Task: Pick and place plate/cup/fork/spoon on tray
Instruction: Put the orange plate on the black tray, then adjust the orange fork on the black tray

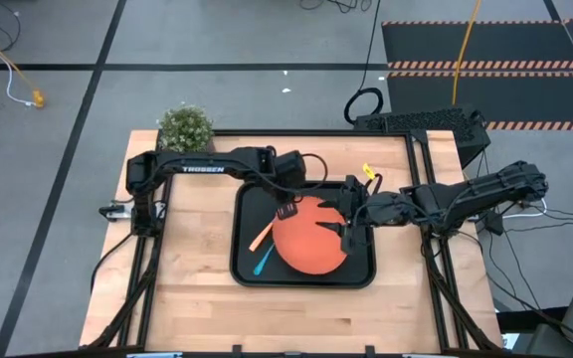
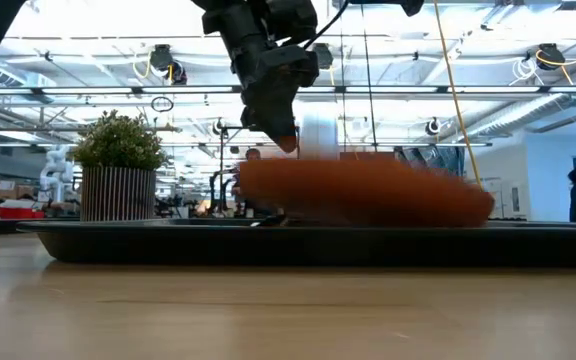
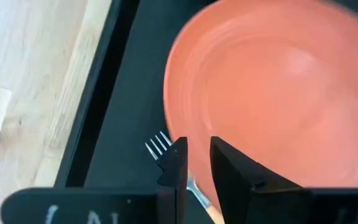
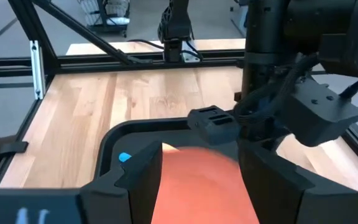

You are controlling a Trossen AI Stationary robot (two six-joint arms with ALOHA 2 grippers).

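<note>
The black tray [image 1: 247, 268] lies mid-table. On it, the orange plate [image 1: 311, 237] shows blurred in the low view [image 2: 368, 195]. Left of the plate lie the orange-handled fork [image 1: 264, 235], tines [image 3: 157, 145] near the plate's rim, and the blue-handled spoon [image 1: 264, 262]. My left gripper [image 3: 194, 163] points down over the plate's far-left rim, its fingers a little apart and clear above the plate [image 2: 286, 138]. My right gripper [image 4: 197, 186] hangs half open above the plate's right side. The cup is out of view.
A potted green plant [image 1: 185, 129] stands at the table's far left corner [image 2: 118, 165]. Bare wooden tabletop [image 1: 192, 259] lies left of the tray and along the near edge. A black frame [image 1: 416, 159] runs along the table's sides.
</note>
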